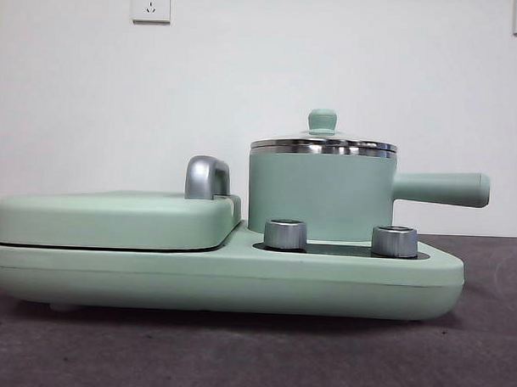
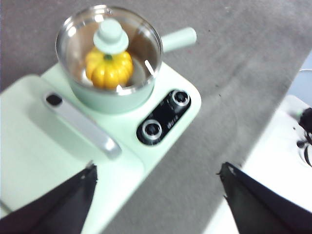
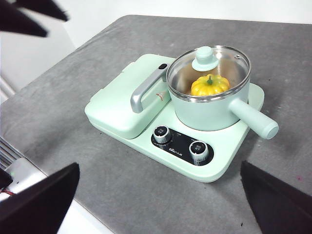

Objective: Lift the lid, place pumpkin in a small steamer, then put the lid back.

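One lid [image 3: 208, 65] caps one small steamer [image 3: 207, 109] holding one pumpkin [image 3: 209, 85]; two knobs [image 3: 162, 134] at 6 o'clock; both hands [image 2: 156, 195] [image 3: 158, 195] wide, empty.

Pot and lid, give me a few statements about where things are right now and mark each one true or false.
1. The pumpkin sits inside the pot. True.
2. The lid lies on the table beside the pot. False: it rests on the pot's rim.
3. The left pincer grips the lid's knob. False: it is open and away from the pot.
4. The right pincer is open and holds nothing. True.
5. The pot stands on the base behind two silver knobs. True.
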You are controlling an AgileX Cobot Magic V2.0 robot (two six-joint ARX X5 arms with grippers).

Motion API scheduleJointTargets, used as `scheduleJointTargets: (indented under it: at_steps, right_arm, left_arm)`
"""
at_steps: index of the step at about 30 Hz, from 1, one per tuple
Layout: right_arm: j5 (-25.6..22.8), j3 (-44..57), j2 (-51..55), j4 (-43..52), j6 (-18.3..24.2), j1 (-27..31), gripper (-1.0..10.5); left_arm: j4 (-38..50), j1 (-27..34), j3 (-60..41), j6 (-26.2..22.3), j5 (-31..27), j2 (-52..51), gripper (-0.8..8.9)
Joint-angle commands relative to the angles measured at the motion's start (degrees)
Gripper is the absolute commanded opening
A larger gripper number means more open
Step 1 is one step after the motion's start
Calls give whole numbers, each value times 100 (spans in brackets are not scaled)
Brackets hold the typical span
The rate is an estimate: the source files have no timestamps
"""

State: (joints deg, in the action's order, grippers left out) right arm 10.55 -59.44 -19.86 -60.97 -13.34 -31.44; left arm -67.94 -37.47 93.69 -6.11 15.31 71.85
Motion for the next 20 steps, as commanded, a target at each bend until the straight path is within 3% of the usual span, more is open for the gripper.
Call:
scheduleJointTargets:
  at_steps: [1, 10, 12, 14, 15, 20]
  right_arm:
    - [17, -46, -20, 55, -11, -35, 523]
    - [4, -46, -22, 79, 57, -35, 515]
    - [7, -46, -22, 72, 74, -35, 399]
    - [13, -46, -22, 20, 79, -35, -27]
    - [-9, -46, -22, 11, 114, -35, 31]
    - [-2, -46, -22, 44, 28, -31, 17]
  left_arm:
    - [63, -31, -590, 280, 33, -592, 370]
    - [1650, -31, -3394, 1537, 13, -3108, 369]
    - [1884, -28, -3877, 1827, -20, -3536, 311]
    - [1947, -28, -4271, 1928, -31, -3910, -27]
    - [1947, -28, -4419, 1947, -33, -4061, 20]
    - [1668, -26, -4583, 2210, -48, -4354, 6]
